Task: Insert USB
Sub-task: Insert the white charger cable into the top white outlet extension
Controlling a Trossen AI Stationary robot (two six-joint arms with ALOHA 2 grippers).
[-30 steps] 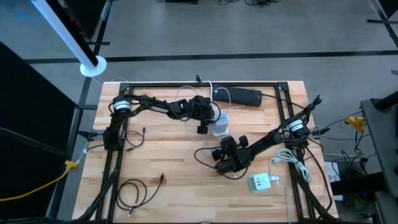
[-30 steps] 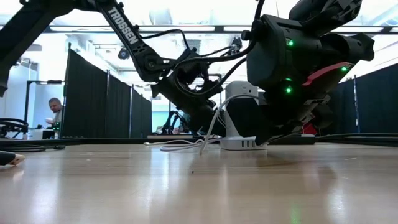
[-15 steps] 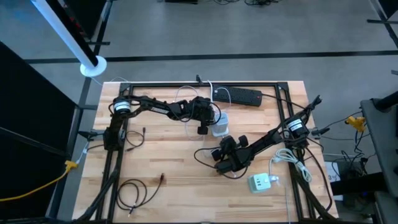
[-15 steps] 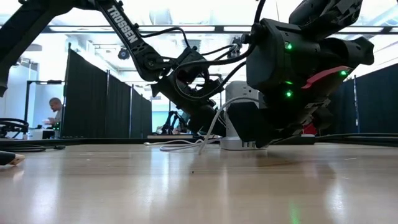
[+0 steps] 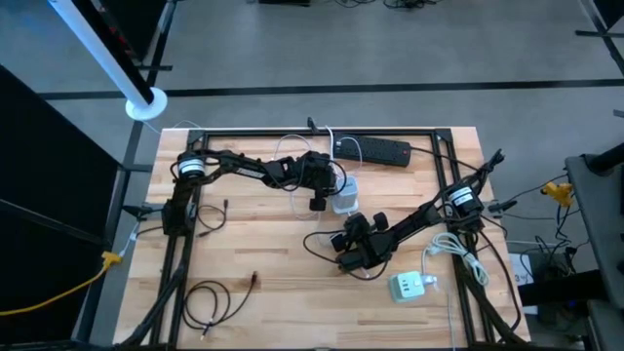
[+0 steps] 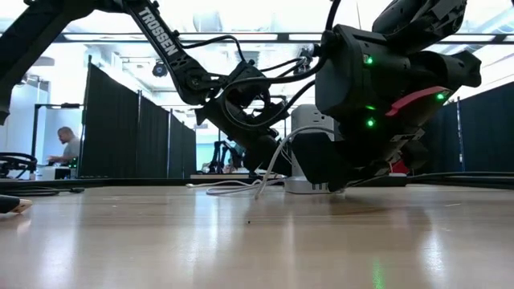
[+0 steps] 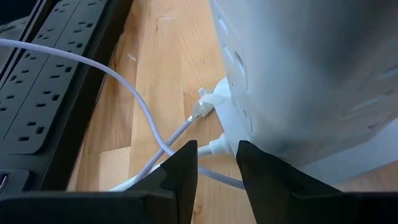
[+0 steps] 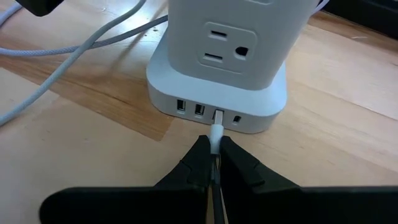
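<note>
We have the right tool [image 8: 212, 163] closed on the USB plug [image 8: 216, 132], low over the tabletop [image 5: 263, 244] and just in front of the white charging tower [image 8: 219, 68]. The plug's tip sits at the mouth of the third port [image 8: 219, 116] in the row along the tower's base, and we cannot tell how far in it has gone. What matters for the push is alignment. The plug's long axis runs straight out from between our fingers toward the tower, level with the port row, and the port lies dead ahead of the tool, not off to either side. From here we judge the move to be a straight drive forward along that axis, with no sideways correction.

Our left tool [image 7: 216, 163] is on the tower's left side, next to the black power strip [image 7: 43, 81]. Its fingers are partly apart, with a white cable [image 7: 140, 102] beyond them, and the tower's wall is close against one finger. We cannot tell whether it is clamping the tower or only bracing it. The right arm is the nearer one to the port and carries the plug.
</note>
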